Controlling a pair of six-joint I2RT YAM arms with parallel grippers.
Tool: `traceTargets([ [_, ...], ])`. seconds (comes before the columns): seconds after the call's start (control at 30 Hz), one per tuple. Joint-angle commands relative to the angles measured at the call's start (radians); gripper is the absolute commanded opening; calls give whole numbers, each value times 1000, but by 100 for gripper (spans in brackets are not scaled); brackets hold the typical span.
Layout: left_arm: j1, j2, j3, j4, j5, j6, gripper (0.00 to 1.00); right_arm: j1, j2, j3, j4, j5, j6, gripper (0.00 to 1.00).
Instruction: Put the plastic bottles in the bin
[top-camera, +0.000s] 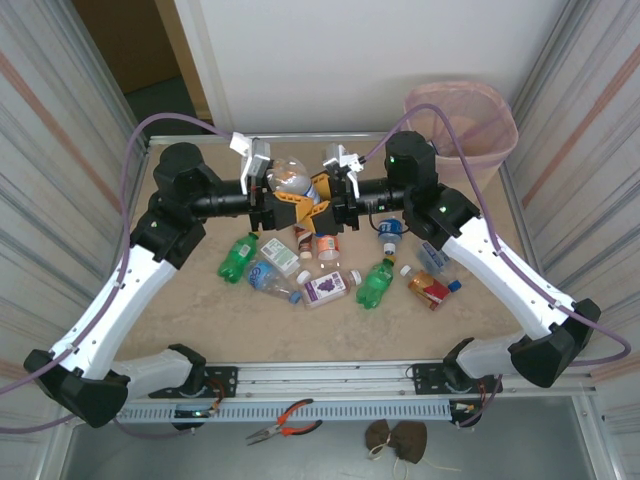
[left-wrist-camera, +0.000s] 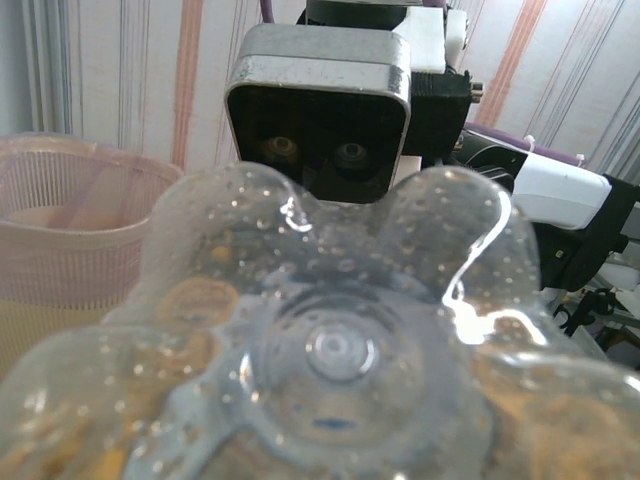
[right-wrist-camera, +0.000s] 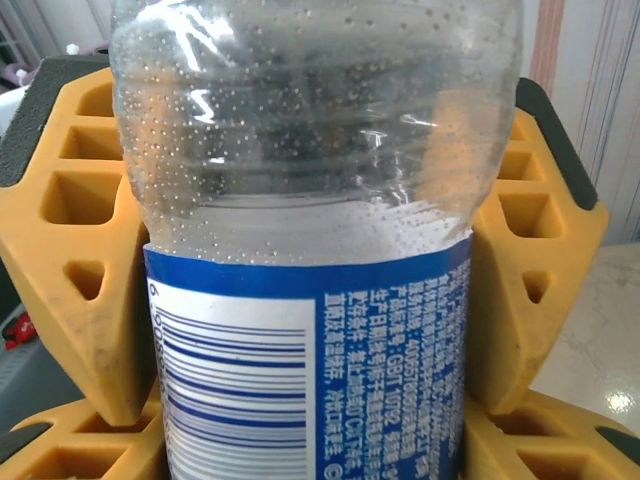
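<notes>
A clear plastic bottle (top-camera: 288, 178) with a blue-and-white label hangs above the table between my two grippers. My right gripper (top-camera: 320, 196) is shut on its labelled body (right-wrist-camera: 310, 350), with a yellow finger (right-wrist-camera: 70, 250) pressed against each side. The bottle's dimpled base (left-wrist-camera: 340, 350) sits close in front of the left wrist camera and hides my left gripper's (top-camera: 285, 207) fingers. Several more bottles lie on the table below, among them a green one (top-camera: 236, 258), another green one (top-camera: 376, 285) and a purple-labelled one (top-camera: 328, 288). The pink perforated bin (top-camera: 460, 120) stands at the back right corner, and its rim (left-wrist-camera: 70, 160) appears in the left wrist view.
Striped walls close in both sides of the table (top-camera: 200, 310). Orange-handled pliers (top-camera: 285, 420) and a brown cloth lump (top-camera: 395, 440) lie on the near ledge in front of the arm bases. The right wrist's camera housing (left-wrist-camera: 320, 110) faces the left wrist.
</notes>
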Motion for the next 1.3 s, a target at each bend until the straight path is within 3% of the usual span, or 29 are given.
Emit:
traceTargets([
  [0.0,-6,-30,14,2,-37,26,66,5,-3,37,-4,18,7,49],
  [0.27,-6,-116,-26,-21,-162,64,83,-44,-26,36,-14,55,27,47],
  [0.4,-5,-177,-65,-24,-239,87,86,-103,-39,36,-21,93,60,47],
  [0.63,-5,-232,-100,-60,-304,108,88,-261,-51,58,-48,175,149,47],
  [0.97,-5,-223,-107,-71,-302,95,87,-544,41,206,-228,415,251,44],
  [1.2,-6,-227,-115,-88,-326,97,86,-695,178,342,-374,555,174,43],
  [1.27,-6,-231,-121,-91,-337,97,86,-717,230,390,-422,620,128,47],
])
